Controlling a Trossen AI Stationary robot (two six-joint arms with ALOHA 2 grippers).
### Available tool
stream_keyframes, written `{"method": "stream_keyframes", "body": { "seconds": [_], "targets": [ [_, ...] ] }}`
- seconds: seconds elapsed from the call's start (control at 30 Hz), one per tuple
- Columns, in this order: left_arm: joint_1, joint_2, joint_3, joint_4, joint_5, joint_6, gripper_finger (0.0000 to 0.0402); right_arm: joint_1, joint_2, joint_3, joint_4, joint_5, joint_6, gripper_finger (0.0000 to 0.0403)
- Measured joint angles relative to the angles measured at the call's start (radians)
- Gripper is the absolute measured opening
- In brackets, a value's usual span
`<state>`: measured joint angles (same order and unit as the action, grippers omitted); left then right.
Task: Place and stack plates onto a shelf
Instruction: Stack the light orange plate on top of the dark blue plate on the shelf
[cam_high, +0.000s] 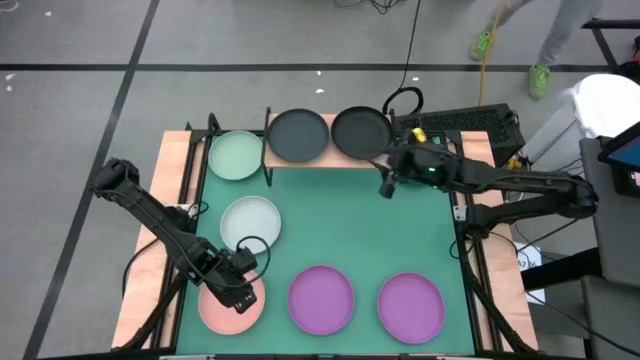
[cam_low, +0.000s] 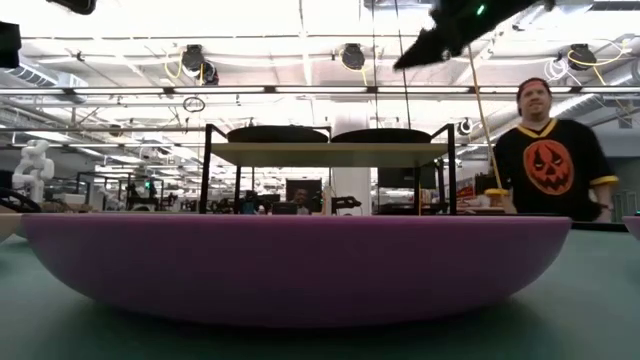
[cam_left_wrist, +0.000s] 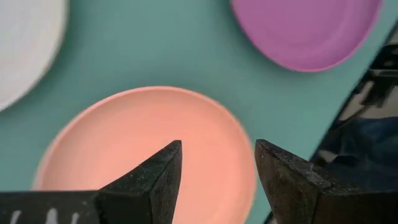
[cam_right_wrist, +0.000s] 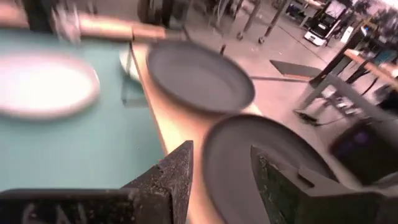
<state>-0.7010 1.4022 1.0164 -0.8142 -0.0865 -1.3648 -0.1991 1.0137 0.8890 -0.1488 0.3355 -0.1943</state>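
**Left claw over pink plate, two dark plates on shelf**

Plates look light, stiff and matte, with low rims. I judge them a bit slick on the flat, so the only real hold is a rim pinch: one finger inside the lip, one under or outside. Shallow rim means a small bite, so the plate may tip or slip if I lift fast. Probably hard plastic or ceramic; I cannot tell which, so I treat them as breakable.

Where things are: the shelf sits at the table's far edge and carries two dark plates side by side, touching or nearly so. The mint plate is on the mat just beside the shelf's left end. The pale plate is mid-left. The pink plate is near left, with two purple plates in the near row to its right, apart from each other.

Left gripper hangs over the pink plate near its far rim. In the left wrist view the fingers are parted about a finger's breadth, nothing between them, the pink plate below. The tips do not touch it yet. Empty.

Right gripper is just off the shelf's right end, beside the right dark plate. Its fingers are parted, holding nothing.

Next pick, as I judge it, is the pink plate by its rim.
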Motion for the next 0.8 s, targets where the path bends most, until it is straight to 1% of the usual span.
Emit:
{"method": "stream_keyframes", "body": {
  "seconds": [0.13,0.23,0.3,0.37,0.43,0.5,0.67,0.8],
  "targets": [
    [0.000,-0.026,0.000,-0.045,-0.019,0.020,0.0209,0.044,-0.112,0.001,-0.068,0.004,0.234,0.0144],
    [0.000,-0.032,0.000,-0.061,-0.053,0.055,0.0209,0.079,-0.175,0.002,-0.174,0.003,0.439,0.0144],
    [0.000,-0.031,0.000,-0.060,-0.069,0.089,0.0209,0.103,-0.198,0.002,-0.255,0.001,0.602,0.0144],
    [0.000,-0.031,0.000,-0.059,-0.072,0.121,0.0209,0.126,-0.208,0.002,-0.318,-0.027,0.764,0.0144],
    [0.008,-0.031,0.000,-0.058,-0.072,0.142,0.0209,0.151,-0.209,0.002,-0.349,-0.074,0.880,0.0144],
    [0.014,-0.031,0.000,-0.058,-0.076,0.153,0.0209,0.183,-0.199,0.001,-0.364,-0.107,0.951,0.0144],
    [0.016,-0.031,0.000,-0.059,-0.105,0.158,0.0209,0.262,-0.158,0.001,-0.342,-0.125,1.076,0.0144],
    [0.022,-0.031,0.000,-0.086,-0.099,0.078,0.0209,0.325,-0.113,0.001,-0.311,-0.126,1.158,0.0144]
  ]
}}
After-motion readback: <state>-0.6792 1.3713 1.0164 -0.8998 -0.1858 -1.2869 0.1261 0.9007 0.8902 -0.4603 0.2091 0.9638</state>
